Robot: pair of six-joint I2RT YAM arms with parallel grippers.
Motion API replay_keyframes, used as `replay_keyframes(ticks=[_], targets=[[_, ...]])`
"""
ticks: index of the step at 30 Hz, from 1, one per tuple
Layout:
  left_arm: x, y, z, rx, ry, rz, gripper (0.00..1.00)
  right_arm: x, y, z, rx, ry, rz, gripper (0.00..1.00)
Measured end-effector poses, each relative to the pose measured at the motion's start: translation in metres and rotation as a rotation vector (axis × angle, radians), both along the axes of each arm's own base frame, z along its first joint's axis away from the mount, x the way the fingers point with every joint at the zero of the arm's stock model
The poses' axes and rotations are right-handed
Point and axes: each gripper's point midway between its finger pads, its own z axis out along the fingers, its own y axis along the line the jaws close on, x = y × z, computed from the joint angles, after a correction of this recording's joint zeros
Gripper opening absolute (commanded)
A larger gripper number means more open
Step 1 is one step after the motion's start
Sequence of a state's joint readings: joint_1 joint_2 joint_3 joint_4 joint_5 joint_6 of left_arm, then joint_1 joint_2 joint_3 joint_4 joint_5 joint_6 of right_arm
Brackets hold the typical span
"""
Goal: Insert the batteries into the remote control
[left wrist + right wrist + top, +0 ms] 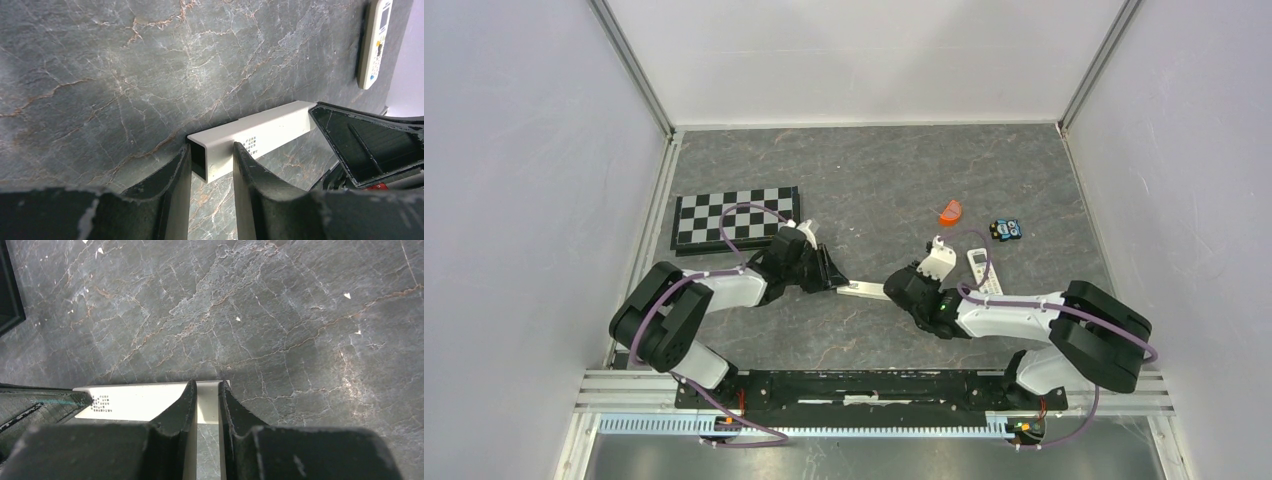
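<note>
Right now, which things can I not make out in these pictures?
Batteries: seen in no view; the pale box may hide them, its inside is dark.
Remote control: back faces down; left wrist view cuts it at the edge.
Box print: too small, both wrist views.

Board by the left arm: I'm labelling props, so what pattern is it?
The board is black-and-white checkered; the top view shows it best.

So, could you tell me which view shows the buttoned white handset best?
The left wrist view: the handset shows its screen and buttons. The top view shows it tiny, buttons unreadable; the right wrist view misses it.
</note>
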State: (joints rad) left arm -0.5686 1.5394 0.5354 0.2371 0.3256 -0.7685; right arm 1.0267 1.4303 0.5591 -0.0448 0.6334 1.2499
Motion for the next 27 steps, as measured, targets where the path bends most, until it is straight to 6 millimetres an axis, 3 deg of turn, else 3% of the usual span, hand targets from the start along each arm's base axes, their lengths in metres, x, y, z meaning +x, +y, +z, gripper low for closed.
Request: replay_keyframes(ticks=[6,11,15,20,22,27], targets=[[0.001,0.000,0.000,-0.023,-0.014,0.000,0.02,0.005,0.000,0.000,-0.033,-0.033,-0.058,0.17],[0.002,0.001,0.001,-0.016,-0.016,0.006,0.15,0.009,-0.002,0.000,-0.092,-0.044,-0.077,0.22],[0.005,0.001,0.007,0.012,-0.011,0.017,0.27,0.000,-0.003,0.004,-0.026,-0.028,-0.063,0.40],[0.003,-0.003,0.010,0.071,0.020,0.003,0.44,-0.033,0.003,0.009,0.018,0.057,0.084,0.66],[-0.001,-0.002,0.010,0.096,0.039,-0.004,0.54,-0.036,0.002,0.021,0.024,0.042,0.136,0.74],[0.000,0.014,0.014,0.184,0.054,0.030,0.80,-0.014,-0.010,0.072,0.000,-0.117,0.254,0.88]])
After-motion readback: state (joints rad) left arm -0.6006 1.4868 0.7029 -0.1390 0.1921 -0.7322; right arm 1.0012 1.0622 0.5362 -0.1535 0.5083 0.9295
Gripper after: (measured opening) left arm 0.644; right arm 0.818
